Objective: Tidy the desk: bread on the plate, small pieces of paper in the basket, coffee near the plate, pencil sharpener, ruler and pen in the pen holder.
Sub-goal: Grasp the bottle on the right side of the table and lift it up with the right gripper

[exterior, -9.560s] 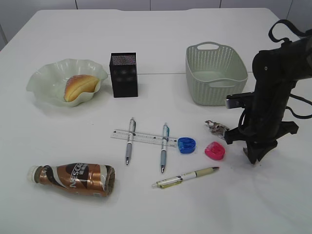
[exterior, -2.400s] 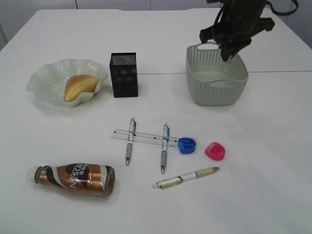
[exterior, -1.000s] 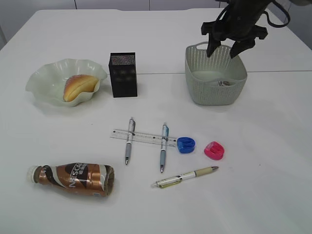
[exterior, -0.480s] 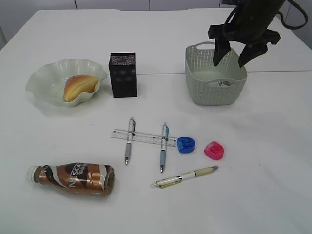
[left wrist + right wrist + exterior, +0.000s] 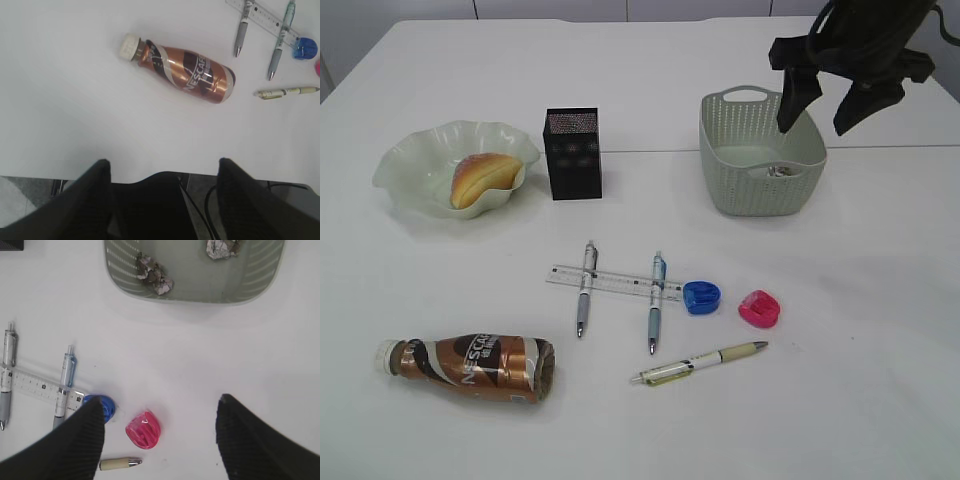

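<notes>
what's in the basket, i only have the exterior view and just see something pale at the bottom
Observer: Two crumpled paper scraps lie in the basket, per the right wrist view.
Operator: right gripper holding anything
Observer: No, the right gripper is open and empty; the pink sharpener shows between its fingers.
Operator: where's the left gripper, not in my view
Observer: The left gripper is open at the near table edge, the coffee bottle ahead of it.
</notes>
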`<state>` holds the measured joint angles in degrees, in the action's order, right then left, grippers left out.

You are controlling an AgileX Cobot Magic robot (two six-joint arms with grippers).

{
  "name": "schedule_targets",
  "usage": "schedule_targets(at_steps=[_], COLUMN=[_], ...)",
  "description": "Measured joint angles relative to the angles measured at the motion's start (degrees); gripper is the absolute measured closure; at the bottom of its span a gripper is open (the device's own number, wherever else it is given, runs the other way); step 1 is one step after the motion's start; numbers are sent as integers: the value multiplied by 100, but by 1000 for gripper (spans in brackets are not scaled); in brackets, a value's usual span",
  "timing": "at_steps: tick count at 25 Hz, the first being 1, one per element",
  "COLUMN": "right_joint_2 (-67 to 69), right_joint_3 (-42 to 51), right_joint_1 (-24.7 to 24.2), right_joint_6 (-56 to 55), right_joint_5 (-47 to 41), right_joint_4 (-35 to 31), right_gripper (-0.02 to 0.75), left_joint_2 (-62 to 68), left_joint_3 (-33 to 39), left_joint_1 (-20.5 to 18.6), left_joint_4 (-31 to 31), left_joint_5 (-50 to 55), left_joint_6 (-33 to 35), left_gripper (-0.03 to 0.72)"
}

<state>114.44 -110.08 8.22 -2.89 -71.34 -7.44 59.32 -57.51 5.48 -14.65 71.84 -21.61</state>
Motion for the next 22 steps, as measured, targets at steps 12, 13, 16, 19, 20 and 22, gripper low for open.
schedule_targets(at_steps=[12,13,16,19,20,22], right_joint_2=[-238,-283,-459,-656,-711,-818], right_joint_3=[295,295,369,555,630,808], right_joint_1=[0,0,0,0,0,25], right_joint_6=[55,85,162,217,289,376], right_joint_5=[10,10,10,10,10,10], right_joint_4=[-132,-177,-210,-263,-308,-364], right_gripper=[227,227,227,227,227,227], left_joint_2=[0,0,0,0,0,0], left_joint_3=[279,279,279,285,285,285], left_joint_1=[0,0,0,0,0,0], left_joint_4=[-81,-81,-70,-48,-48,-11], left_joint_5=[-27,-27,-41,-40,-44,-44], left_joint_6=[-27,-27,-27,-27,-27,-27], left_gripper=[202,202,202,202,202,202])
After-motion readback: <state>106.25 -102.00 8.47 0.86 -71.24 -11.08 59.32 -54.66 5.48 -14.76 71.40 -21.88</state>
